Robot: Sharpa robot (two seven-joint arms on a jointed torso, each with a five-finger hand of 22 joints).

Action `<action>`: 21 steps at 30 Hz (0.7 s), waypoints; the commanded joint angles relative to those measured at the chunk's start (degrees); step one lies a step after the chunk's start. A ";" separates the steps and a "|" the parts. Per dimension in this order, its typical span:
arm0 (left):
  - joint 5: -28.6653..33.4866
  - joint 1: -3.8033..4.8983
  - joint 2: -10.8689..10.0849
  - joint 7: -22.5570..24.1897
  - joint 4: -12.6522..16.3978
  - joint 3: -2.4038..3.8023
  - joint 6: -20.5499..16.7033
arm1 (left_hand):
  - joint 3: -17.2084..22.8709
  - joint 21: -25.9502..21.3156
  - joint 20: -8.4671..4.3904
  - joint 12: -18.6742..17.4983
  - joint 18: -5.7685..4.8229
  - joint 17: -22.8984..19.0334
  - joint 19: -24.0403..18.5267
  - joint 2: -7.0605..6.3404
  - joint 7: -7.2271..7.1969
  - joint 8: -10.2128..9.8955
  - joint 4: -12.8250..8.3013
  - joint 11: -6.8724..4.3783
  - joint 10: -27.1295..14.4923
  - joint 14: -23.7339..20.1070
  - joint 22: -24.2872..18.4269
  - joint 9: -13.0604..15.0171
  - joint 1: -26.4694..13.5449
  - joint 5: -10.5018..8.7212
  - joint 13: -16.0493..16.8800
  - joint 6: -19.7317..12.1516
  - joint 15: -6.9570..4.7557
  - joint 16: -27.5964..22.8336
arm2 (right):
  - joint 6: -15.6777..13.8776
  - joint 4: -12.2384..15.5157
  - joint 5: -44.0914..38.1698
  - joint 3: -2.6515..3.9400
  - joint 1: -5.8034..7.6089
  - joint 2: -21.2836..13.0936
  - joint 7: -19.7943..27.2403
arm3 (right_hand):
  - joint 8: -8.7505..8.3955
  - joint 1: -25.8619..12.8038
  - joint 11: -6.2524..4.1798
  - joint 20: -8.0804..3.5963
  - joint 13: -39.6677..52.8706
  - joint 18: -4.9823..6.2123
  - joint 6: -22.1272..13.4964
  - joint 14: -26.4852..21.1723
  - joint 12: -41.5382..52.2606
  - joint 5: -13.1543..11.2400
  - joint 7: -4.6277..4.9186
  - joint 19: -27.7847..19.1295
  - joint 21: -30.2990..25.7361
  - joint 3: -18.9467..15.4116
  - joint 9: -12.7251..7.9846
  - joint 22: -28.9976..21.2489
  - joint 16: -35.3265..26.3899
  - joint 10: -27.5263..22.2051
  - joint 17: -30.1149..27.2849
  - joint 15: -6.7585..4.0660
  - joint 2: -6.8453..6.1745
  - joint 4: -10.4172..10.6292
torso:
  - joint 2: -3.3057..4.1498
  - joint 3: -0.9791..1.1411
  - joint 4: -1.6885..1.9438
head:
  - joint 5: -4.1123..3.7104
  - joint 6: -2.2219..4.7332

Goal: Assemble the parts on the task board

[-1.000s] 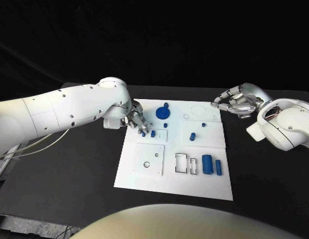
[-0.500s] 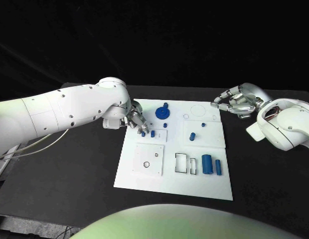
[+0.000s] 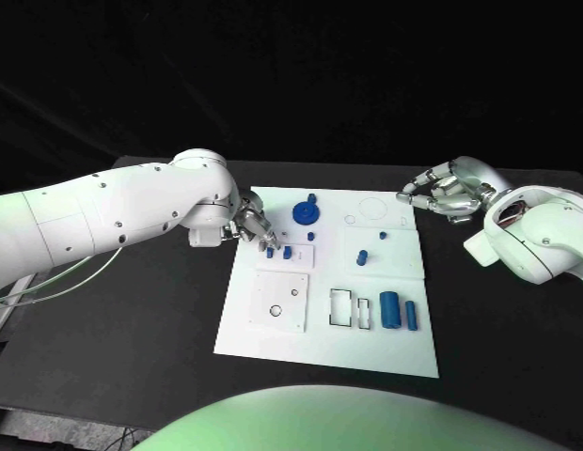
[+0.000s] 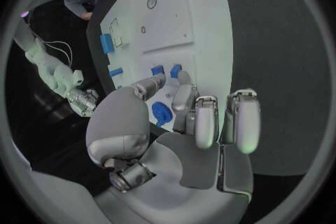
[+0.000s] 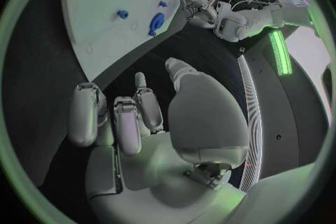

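The white task board [image 3: 322,346] lies mid-table. Two small blue pegs [image 3: 278,252] stand side by side near its left edge. My left hand [image 3: 252,225] hovers just beside them with its fingers pointing down and apart, and it holds nothing. The left wrist view shows this hand [image 4: 192,123] above the pegs [image 4: 167,70] and the big round blue part [image 4: 162,113]. That round part [image 3: 306,211] sits at the board's far side. My right hand [image 3: 442,195] hangs off the board's far right corner, fingers curled in and empty [image 5: 136,115].
More blue parts lie on the board: a short peg [image 3: 362,256], a tiny one [image 3: 383,235] and two cylinders [image 3: 399,311] beside rectangular slots [image 3: 350,308]. A square plate with holes [image 3: 281,299] lies at the left. Black table [image 3: 129,329] surrounds the board.
My left hand has risen very slightly, still beside the pegs near the board's left edge. The right hand has not moved.
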 commanded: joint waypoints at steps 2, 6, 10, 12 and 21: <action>3.65 0.10 -1.17 2.91 1.51 0.74 -8.48 | -3.30 -1.09 -0.32 -0.99 0.33 15.10 3.40 0.20 0.16 -0.08 1.44 0.03 -0.89 6.06 13.59 -0.12 0.36 -0.28 -0.87 0.31 -0.14 0.21 | 0.19 -0.01 -0.57 0.00 -0.07 0.02 0.34 | 0.20 -0.39 0.00 0.06 0.57 0.36 -0.42 4.70 -0.21 0.12 0.05 -0.43 -0.20 -0.24 0.07 7.70 -0.30 -0.48 10.89 0.39 0.31 0.02 | -0.04 0.01 0.08 | -0.15 0.00; 4.14 0.11 -2.60 5.36 3.22 1.27 -13.22 | -7.93 -4.32 -0.13 -5.18 1.03 15.01 1.74 0.56 0.54 -0.64 3.85 0.39 -3.39 6.04 12.60 -0.12 3.33 -0.26 -4.76 -0.96 0.12 0.15 | 0.20 -0.04 -0.46 0.00 -0.11 0.03 0.35 | 0.20 -0.39 0.00 0.06 0.57 0.36 -0.42 4.70 -0.21 0.12 0.05 -0.43 -0.20 -0.24 0.07 7.70 -0.30 -0.48 10.89 0.39 0.31 0.02 | 0.02 -0.01 0.06 | -0.31 0.00; 3.32 0.08 -3.77 8.96 4.94 1.49 -17.72 | -8.91 -12.25 0.55 -13.11 2.63 11.05 -2.22 0.33 1.85 -2.06 5.17 1.52 -9.15 4.73 10.10 -1.08 7.74 -0.22 -11.95 -4.90 0.98 -3.04 | 0.19 -0.03 -0.33 0.00 -0.16 -0.04 0.37 | 0.20 -0.39 0.00 0.06 0.57 0.36 -0.42 4.70 -0.21 0.12 0.05 -0.43 -0.20 -0.24 0.07 7.70 -0.30 -0.48 10.89 0.39 0.31 0.02 | 0.05 -0.06 0.07 | -0.51 0.00; 2.93 0.04 -4.12 11.11 5.65 1.52 -19.57 | -8.54 -20.02 1.23 -22.41 4.03 4.82 -6.09 0.15 2.77 -3.02 5.52 2.49 -15.87 2.14 7.52 -2.01 9.40 -0.24 -20.23 -7.05 1.72 -8.65 | 0.17 -0.02 -0.31 0.00 -0.18 -0.09 0.39 | 0.20 -0.39 0.00 0.06 0.57 0.36 -0.42 4.70 -0.21 0.12 0.05 -0.43 -0.20 -0.24 0.07 7.70 -0.30 -0.48 10.89 0.39 0.31 0.02 | 0.08 -0.09 0.07 | -0.62 0.00; -8.12 -2.86 -4.15 28.63 7.76 1.13 -32.96 | -0.81 -53.22 4.26 -36.00 8.88 -17.51 -19.64 -2.70 6.47 -10.07 1.05 5.75 -23.04 -10.56 -6.13 -14.59 21.11 2.74 -33.47 -10.56 4.75 -33.06 | 0.00 -0.04 -0.39 0.00 -0.34 -0.22 0.69 | 0.17 -0.41 0.03 0.09 -0.25 0.50 -0.56 4.54 -0.99 0.23 0.09 -0.80 -0.84 -0.30 0.07 7.43 -0.52 -1.18 10.43 0.43 0.45 -0.02 | 0.06 -0.07 0.05 | -1.55 0.00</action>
